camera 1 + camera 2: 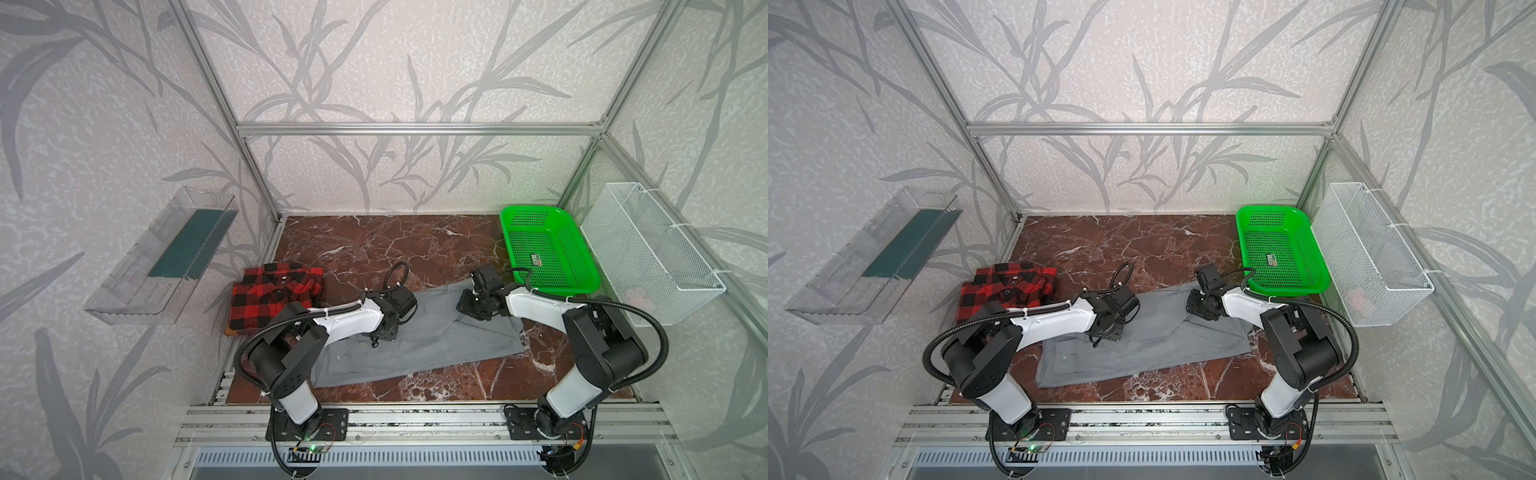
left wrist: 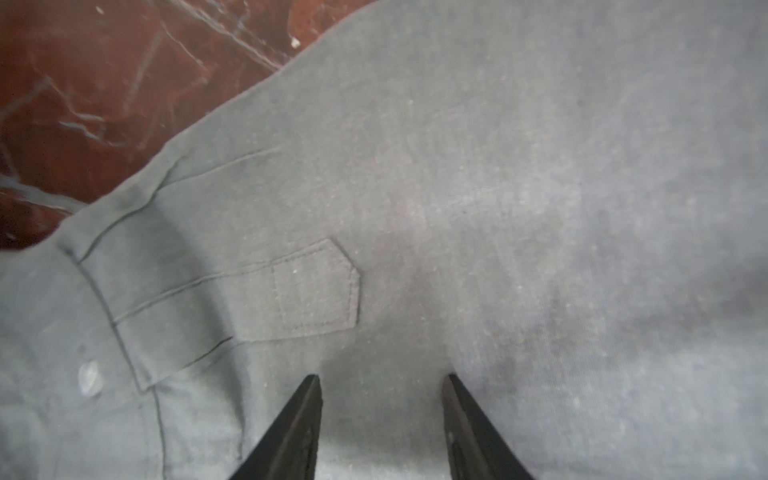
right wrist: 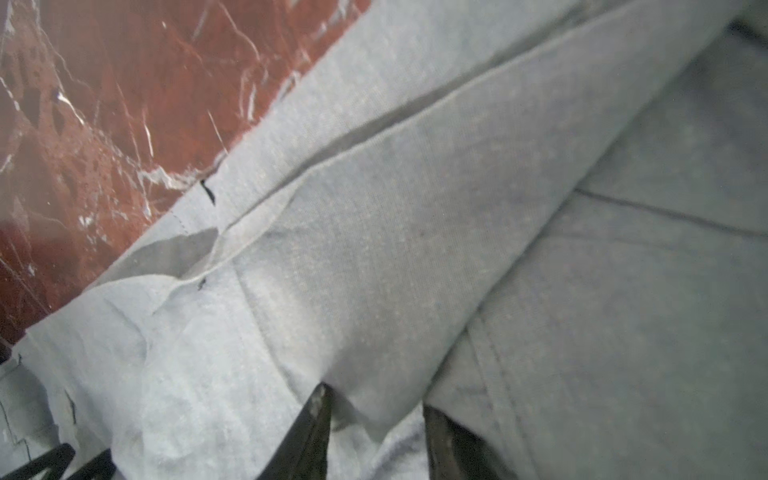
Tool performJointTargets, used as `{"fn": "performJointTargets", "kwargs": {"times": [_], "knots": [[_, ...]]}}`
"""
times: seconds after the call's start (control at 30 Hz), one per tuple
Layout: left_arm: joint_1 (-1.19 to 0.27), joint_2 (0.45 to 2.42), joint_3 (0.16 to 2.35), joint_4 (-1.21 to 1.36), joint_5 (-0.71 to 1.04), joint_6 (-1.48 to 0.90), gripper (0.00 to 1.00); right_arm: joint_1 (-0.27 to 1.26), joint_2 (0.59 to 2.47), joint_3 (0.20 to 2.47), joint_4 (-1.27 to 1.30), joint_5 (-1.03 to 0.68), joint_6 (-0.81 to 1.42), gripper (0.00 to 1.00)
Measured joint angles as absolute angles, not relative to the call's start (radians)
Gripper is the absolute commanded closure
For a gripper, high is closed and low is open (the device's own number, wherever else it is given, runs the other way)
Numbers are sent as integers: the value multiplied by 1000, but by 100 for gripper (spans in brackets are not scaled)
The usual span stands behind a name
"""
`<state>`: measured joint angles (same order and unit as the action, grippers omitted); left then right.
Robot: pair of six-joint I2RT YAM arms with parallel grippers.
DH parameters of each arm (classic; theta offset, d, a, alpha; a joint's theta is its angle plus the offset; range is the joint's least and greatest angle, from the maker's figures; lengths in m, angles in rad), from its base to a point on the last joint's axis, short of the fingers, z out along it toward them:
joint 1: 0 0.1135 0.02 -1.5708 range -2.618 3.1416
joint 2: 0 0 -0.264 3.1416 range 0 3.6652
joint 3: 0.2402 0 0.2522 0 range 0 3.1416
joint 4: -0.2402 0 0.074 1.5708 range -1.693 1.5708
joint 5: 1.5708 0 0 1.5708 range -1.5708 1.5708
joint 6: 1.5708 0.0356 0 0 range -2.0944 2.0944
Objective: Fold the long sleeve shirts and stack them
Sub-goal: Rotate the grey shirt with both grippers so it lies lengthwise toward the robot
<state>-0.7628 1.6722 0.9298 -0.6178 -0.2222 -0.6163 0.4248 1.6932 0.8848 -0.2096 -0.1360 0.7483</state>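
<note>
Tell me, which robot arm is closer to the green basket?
Right. The right tool pinches the grey shirt just beside the green basket; the left tool is farther off, over the shirt's middle.

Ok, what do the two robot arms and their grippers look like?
The left arm and right arm match: white shells, black joints, black base plates, black corrugated cable tied with white zip ties. The left gripper and right gripper have black tapering fingers.

The right gripper (image 3: 376, 401) pinches a raised fold of the plain light grey cloth shirt (image 3: 395, 257) between its dark fingertips (image 3: 318, 424). The fold runs ahead toward one o'clock. The red-brown veined marble tabletop (image 3: 104, 104) lies bare at ten o'clock.
</note>
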Motion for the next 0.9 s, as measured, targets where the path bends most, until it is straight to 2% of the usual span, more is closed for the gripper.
{"fn": "performJointTargets", "kwargs": {"times": [0.33, 0.6, 0.77, 0.9], "knots": [[-785, 1526, 768, -449, 5, -795, 56, 424, 1967, 1257, -316, -143, 672, 62], [-949, 1523, 713, -197, 85, -994, 56, 435, 2172, 1593, -458, -188, 547, 62], [-996, 1516, 740, -263, 46, -1066, 52, 453, 2162, 1666, -554, -208, 472, 59], [-1000, 1424, 787, -429, -35, -1083, 49, 471, 2037, 1627, -602, -172, 424, 57]]}}
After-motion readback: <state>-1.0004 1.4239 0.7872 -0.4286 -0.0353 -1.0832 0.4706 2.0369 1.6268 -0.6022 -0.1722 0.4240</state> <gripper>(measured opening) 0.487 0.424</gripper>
